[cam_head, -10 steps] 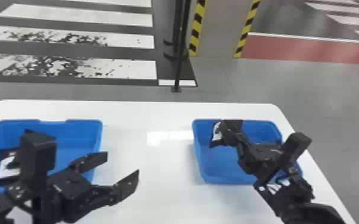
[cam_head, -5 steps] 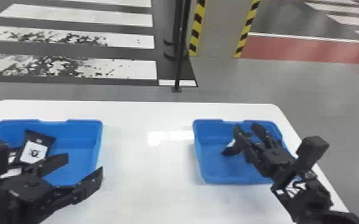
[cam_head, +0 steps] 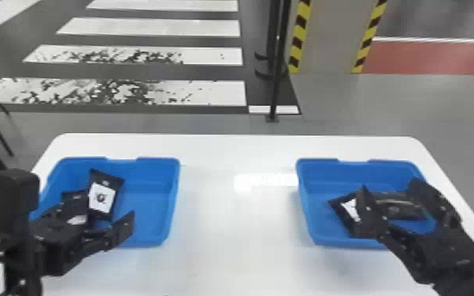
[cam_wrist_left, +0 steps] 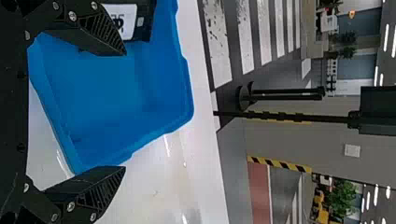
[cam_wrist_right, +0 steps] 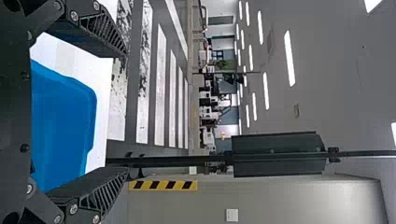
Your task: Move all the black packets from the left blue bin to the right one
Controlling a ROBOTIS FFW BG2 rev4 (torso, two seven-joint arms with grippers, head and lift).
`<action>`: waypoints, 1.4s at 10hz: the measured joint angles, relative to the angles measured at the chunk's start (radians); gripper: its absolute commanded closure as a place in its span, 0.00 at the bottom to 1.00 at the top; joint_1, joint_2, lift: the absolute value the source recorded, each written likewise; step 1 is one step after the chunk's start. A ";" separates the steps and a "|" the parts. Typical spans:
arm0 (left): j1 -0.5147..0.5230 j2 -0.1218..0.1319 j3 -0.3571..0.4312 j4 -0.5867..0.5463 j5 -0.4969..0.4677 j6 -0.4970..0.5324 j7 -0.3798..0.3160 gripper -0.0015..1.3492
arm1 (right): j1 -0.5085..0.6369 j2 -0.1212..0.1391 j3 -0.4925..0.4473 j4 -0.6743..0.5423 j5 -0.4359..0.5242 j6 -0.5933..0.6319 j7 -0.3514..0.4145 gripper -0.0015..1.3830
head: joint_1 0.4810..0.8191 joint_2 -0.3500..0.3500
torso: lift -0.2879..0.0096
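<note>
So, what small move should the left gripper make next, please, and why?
Probably it should shift sideways, over the flat black packet with a white label in the left blue plastic bin. The left gripper is open, but its wrist view shows blue bin floor between the fingers, while the packet lies past one of them.

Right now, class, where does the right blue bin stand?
In the head view, the right blue bin stands on the right side of the white table, with the right gripper seen partly across it.
</note>
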 measured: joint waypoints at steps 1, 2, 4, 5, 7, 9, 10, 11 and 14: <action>-0.025 0.000 0.019 0.034 -0.022 0.009 0.005 0.14 | 0.037 0.002 0.013 -0.031 -0.013 0.000 0.001 0.12 | 0.63 0.60 | 0.50; -0.053 0.000 0.034 0.068 -0.045 0.020 0.010 0.14 | 0.072 0.003 0.028 -0.058 -0.028 0.000 0.001 0.12 | 0.63 0.63 | 0.50; -0.137 0.003 0.043 0.158 -0.086 0.031 0.025 0.14 | 0.131 0.003 0.052 -0.108 -0.054 0.011 0.001 0.12 | 0.63 0.73 | 0.50; -0.190 0.008 0.045 0.226 -0.093 0.028 0.031 0.14 | 0.146 0.003 0.058 -0.116 -0.065 0.023 0.002 0.12 | 0.63 0.76 | 0.50; -0.295 0.031 0.020 0.348 -0.104 0.028 0.042 0.14 | 0.153 0.002 0.061 -0.116 -0.081 0.040 0.006 0.12 | 0.63 0.77 | 0.50; -0.364 0.034 0.011 0.440 -0.112 0.045 0.065 0.14 | 0.154 0.001 0.061 -0.105 -0.102 0.054 0.010 0.12 | 0.63 0.78 | 0.50; -0.391 0.031 0.010 0.490 -0.113 0.051 0.073 0.14 | 0.153 0.001 0.061 -0.102 -0.107 0.059 0.012 0.12 | 0.63 0.79 | 0.50; -0.421 0.031 0.002 0.543 -0.113 0.053 0.074 0.14 | 0.152 0.001 0.061 -0.099 -0.112 0.065 0.014 0.12 | 0.63 0.79 | 0.50; -0.498 0.047 -0.060 0.662 -0.100 0.072 0.074 0.26 | 0.149 0.001 0.064 -0.089 -0.128 0.072 0.017 0.12 | 0.63 0.75 | 0.50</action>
